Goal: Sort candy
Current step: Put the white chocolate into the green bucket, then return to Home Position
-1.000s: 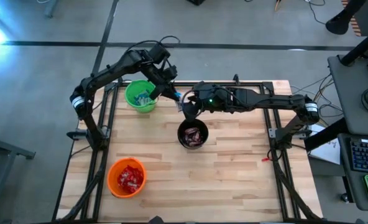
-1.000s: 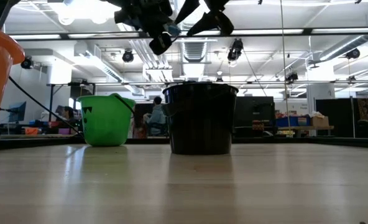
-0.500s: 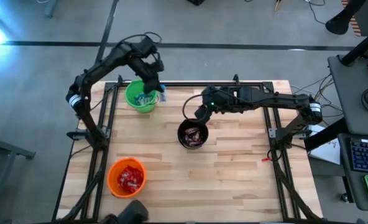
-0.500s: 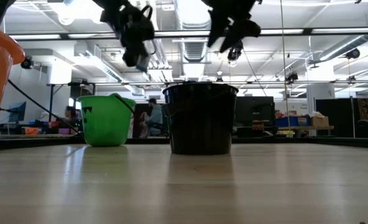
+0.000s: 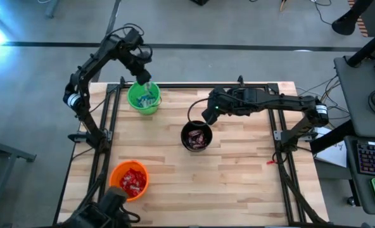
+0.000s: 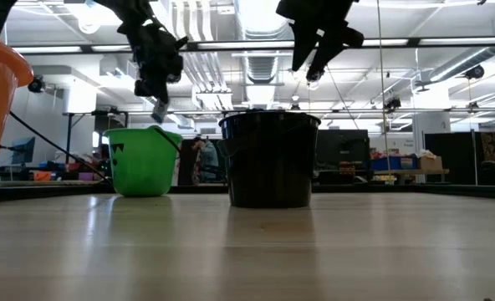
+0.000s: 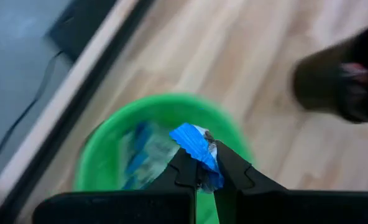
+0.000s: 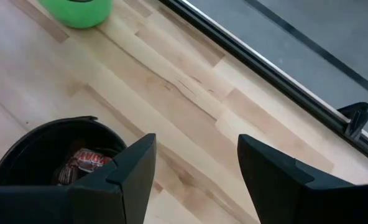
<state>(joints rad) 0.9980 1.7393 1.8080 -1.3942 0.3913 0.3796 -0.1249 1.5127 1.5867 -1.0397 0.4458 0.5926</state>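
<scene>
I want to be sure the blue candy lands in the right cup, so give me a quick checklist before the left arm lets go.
1. Left gripper holds the blue-wrapped candy bar, fingers shut on it: ok.
2. Gripper is over the round green plastic cup in the high view: ok.
3. Green cup already holds blue-wrapped candy: ok.
4. Green cup stands upright on the wooden table: ok.
5. Right gripper, fingers open and empty, hangs by the black cup, apart from the green cup: ok.
6. Gripper's height above the cup rim: cannot tell exactly; the low view shows it a little above.
</scene>
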